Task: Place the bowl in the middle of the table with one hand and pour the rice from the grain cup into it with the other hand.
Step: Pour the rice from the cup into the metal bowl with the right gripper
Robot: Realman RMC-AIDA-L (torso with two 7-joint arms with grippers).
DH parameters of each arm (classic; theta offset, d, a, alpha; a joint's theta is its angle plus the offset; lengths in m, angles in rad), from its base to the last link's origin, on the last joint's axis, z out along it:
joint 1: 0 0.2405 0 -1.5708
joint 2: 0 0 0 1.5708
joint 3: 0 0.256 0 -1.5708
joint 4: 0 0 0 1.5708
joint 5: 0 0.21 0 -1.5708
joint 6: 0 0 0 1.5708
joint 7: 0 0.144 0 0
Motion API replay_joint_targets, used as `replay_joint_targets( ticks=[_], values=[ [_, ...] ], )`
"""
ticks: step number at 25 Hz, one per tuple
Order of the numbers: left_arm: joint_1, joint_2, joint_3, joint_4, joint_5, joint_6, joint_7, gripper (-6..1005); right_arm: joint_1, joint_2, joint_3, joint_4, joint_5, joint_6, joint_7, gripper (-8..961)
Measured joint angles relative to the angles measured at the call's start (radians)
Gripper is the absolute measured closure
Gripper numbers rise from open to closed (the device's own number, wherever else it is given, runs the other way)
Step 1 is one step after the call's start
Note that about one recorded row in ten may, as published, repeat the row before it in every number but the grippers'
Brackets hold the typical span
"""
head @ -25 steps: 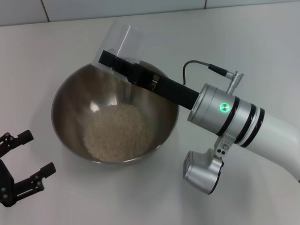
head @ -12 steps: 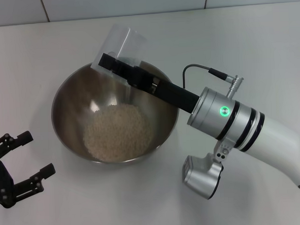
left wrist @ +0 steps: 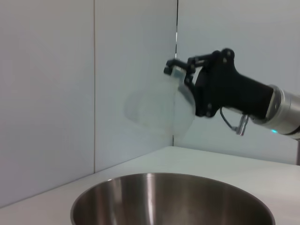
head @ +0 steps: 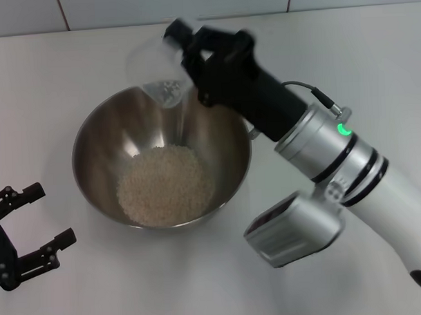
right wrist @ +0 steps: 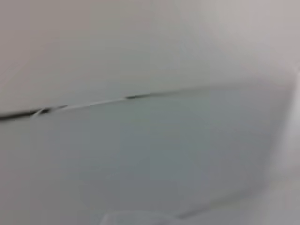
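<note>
The table [head: 345,49], a plain white surface, carries everything in view. At its centre in the head view stands the bowl [head: 99,134], a wide steel vessel resting upright and not touched by either arm. Inside it, toward 6 o'clock of its floor, lies the rice [head: 166,183] as a pale heap that covers most of the bottom.

The right gripper [head: 182,51] reaches in from 4 o'clock and hangs above the bowl's rim at about 1 o'clock, its fingers clamped on the grain cup [head: 156,73]. The cup is held clear of the bowl, apart from the rim, and looks almost empty; only a few grains seem to cling inside it. The left wrist view shows the same cup [left wrist: 159,108] raised well above the bowl [left wrist: 173,197], with the right gripper [left wrist: 180,75] grasping it from the side.

The left gripper [head: 30,229] rests at 8 o'clock, near the bowl but apart from it, with its fingers spread and nothing between them.

Judged from this layout, the bowl is placed and the pour is essentially complete. The next move likely calls for righting the cup, carrying it away from the bowl, and setting it upright on a bare part of the table without knocking the rim.
</note>
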Motion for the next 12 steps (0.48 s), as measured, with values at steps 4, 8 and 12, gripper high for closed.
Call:
replay_joint_targets(
  ticks=[4,8,12],
  values=[
    [-0.003,0.001,0.0,0.0,0.0,0.001,0.0,136,-0.034,0.0,0.059,0.007,0.002,-0.039,0.275,907],
    [-0.004,0.003,0.0,0.0,0.0,0.003,0.0,137,-0.083,-0.001,0.142,0.021,0.003,-0.052,0.534,906],
    [-0.004,0.003,0.0,0.0,-0.001,0.007,0.0,137,-0.13,-0.003,0.213,0.017,0.007,-0.041,0.76,905]
  ],
)
